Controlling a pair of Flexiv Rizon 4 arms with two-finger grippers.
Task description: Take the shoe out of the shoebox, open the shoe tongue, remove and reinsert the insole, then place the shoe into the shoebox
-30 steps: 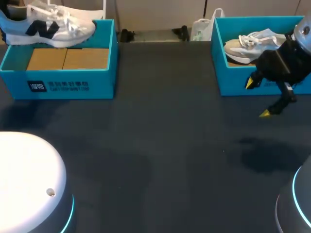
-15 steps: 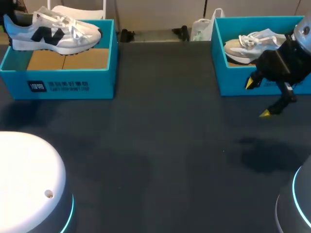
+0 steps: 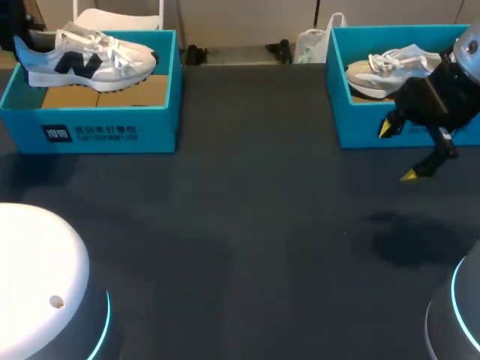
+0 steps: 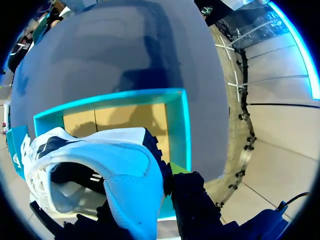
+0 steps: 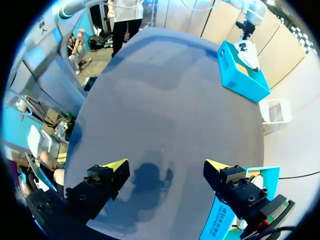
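Note:
A white and grey shoe with a dark side mark hangs low over the open teal shoebox at the table's back left, toe pointing right. My left gripper holds it by the heel at the box's left end. In the left wrist view the heel is clamped between the black fingers, with the box's cardboard floor below; one yellow-green tip shows beside the heel. My right gripper hangs open and empty above the table, just in front of the right box.
A second light shoe lies in the teal box at the back right. In the right wrist view the table runs ahead of the open gripper to the far left box.
The shoe has moved to the right and down, lower into the left box, still in my left gripper. My right arm has stayed still.

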